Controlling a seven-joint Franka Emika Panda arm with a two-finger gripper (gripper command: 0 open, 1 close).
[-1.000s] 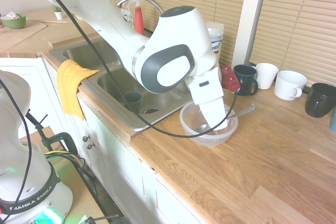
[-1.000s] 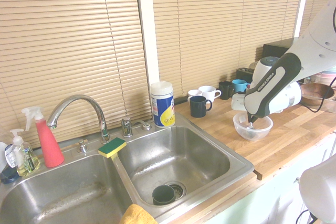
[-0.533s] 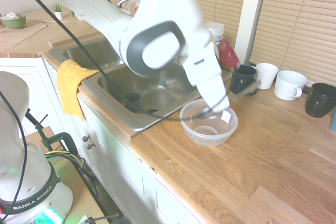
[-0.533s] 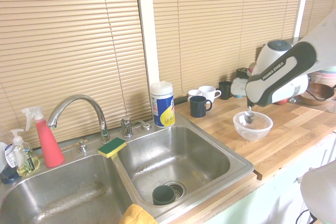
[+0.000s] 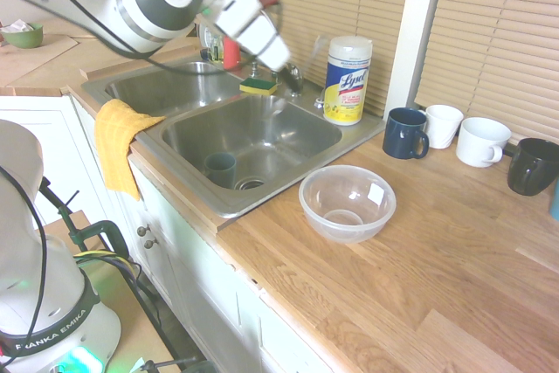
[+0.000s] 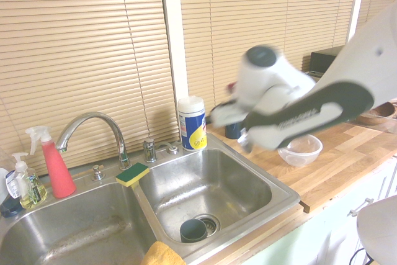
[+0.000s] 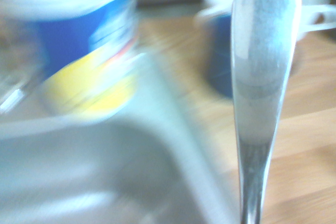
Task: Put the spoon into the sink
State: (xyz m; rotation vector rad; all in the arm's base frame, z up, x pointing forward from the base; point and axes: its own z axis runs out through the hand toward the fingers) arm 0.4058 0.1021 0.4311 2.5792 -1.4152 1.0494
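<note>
One cup [image 5: 220, 166] in sink [image 5: 293, 133], bowl [image 5: 347, 203] empty

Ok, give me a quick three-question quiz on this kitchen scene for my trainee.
1. True or false: the spoon lies in the clear bowl.
2. What hangs over the front rim of the sink? A sponge, B yellow cloth, C mug.
3. Fill in: the hand is above the ___.

Key: 1 false, the bowl is empty and the spoon shows in the wrist view. 2 B. 3 sink.
</note>
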